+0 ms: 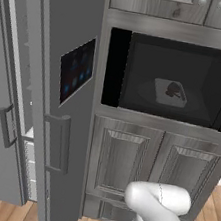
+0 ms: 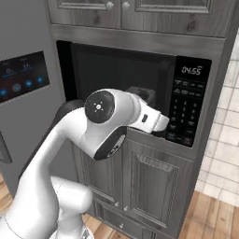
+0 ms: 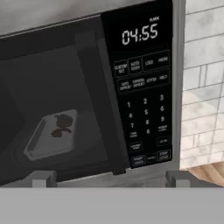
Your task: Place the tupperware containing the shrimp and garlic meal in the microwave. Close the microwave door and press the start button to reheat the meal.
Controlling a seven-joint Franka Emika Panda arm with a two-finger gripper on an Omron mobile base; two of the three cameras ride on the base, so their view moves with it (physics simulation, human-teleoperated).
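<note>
The microwave (image 1: 172,82) sits built into the wood cabinet wall. Its microwave door (image 3: 57,96) lies shut across the cavity, with its vertical bar handle (image 3: 94,87) beside the keypad. Through the dark glass I see the tupperware (image 3: 52,135) on the turntable, also the tupperware (image 1: 170,92). The shrimp and garlic meal (image 3: 61,125) shows as dark lumps in it. My gripper (image 3: 111,179) hovers in front of the door's lower right with its jaws wide apart and nothing between them. Its fingertips (image 3: 43,178) point at the microwave front. My arm (image 2: 112,116) crosses the door.
The black control panel (image 3: 142,87) reads 04:55, with rows of buttons below the display; it also shows as the control panel (image 2: 189,102). A grey fridge door (image 1: 58,99) with a touch panel stands swung out at the left. Cabinet doors (image 1: 144,163) are below, a tiled wall (image 3: 203,78) at the right.
</note>
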